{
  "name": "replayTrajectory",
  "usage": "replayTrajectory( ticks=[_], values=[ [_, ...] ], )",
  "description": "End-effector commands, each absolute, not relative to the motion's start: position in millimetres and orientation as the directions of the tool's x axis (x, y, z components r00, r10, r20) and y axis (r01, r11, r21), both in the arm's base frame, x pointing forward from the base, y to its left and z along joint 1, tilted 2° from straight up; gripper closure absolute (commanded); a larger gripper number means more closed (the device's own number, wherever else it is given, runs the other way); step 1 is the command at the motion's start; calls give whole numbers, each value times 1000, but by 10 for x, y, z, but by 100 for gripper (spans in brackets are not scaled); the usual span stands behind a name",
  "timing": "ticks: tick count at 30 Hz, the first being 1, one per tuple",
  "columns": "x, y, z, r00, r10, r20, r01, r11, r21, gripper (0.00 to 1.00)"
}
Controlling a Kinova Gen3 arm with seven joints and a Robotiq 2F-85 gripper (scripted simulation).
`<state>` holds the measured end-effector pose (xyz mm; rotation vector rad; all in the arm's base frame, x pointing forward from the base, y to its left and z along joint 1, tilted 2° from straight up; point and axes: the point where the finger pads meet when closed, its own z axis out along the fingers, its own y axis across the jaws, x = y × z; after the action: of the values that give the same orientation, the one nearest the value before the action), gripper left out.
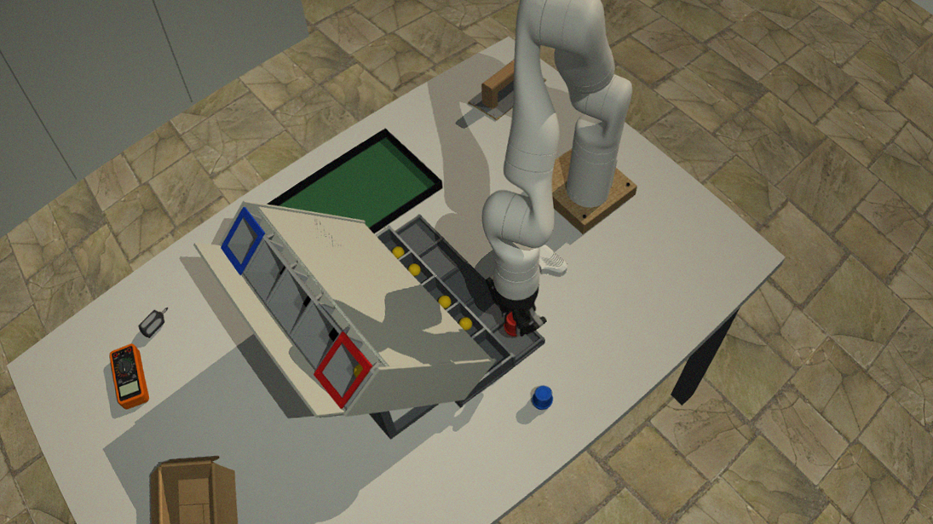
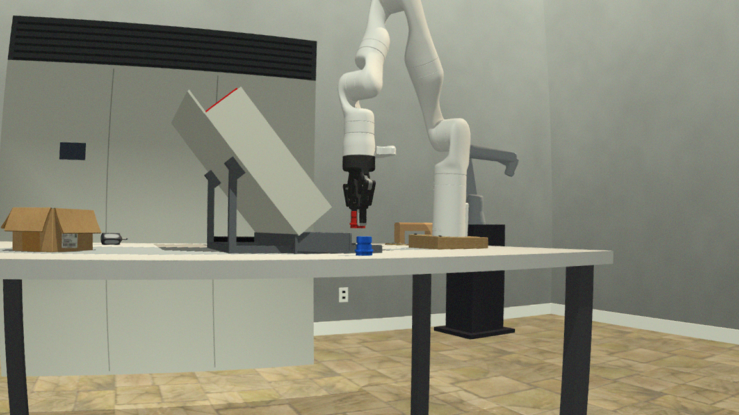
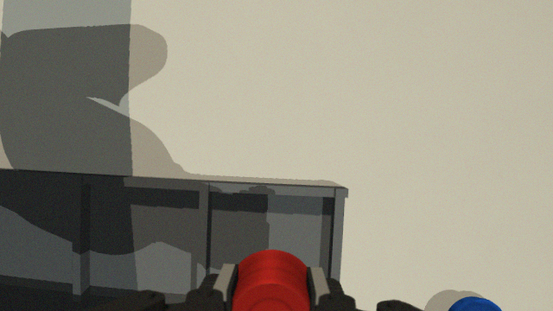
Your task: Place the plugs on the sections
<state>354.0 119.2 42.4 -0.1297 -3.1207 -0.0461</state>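
My gripper (image 1: 517, 323) (image 2: 358, 218) (image 3: 271, 287) is shut on the red plug (image 1: 509, 324) (image 2: 353, 219) (image 3: 272, 265). It holds the plug upright, a little above the flat front part of the end section nearest the red-banded side. The blue plug (image 1: 542, 397) (image 2: 363, 246) (image 3: 475, 304) stands on the table beyond that end. The grey sectioned tray (image 2: 322, 242) (image 3: 341, 233) has yellow marbles (image 1: 445, 301) (image 1: 465, 323) in several back compartments. The red-banded funnel (image 1: 328, 356) has a yellow marble visible inside; the blue-banded funnel (image 1: 232, 228) is at the far end. The cover (image 1: 334, 246) hides the pipes.
A green tray with a black rim (image 1: 363, 182) lies beside the sectioned tray. The tilted cover rises close beside the gripper. A cardboard box (image 1: 195, 508) (image 2: 52, 231), an orange multimeter (image 1: 128, 375) and a small grey device (image 1: 151, 322) lie beyond the cover.
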Motion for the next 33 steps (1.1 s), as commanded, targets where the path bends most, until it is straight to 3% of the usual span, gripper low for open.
replayTrajectory(
  ticks=[1,33],
  values=[
    [3523,1190,187,-996,85,21,85,996,27,100],
    [3515,1194,122,-996,85,21,86,996,27,100]
  ],
)
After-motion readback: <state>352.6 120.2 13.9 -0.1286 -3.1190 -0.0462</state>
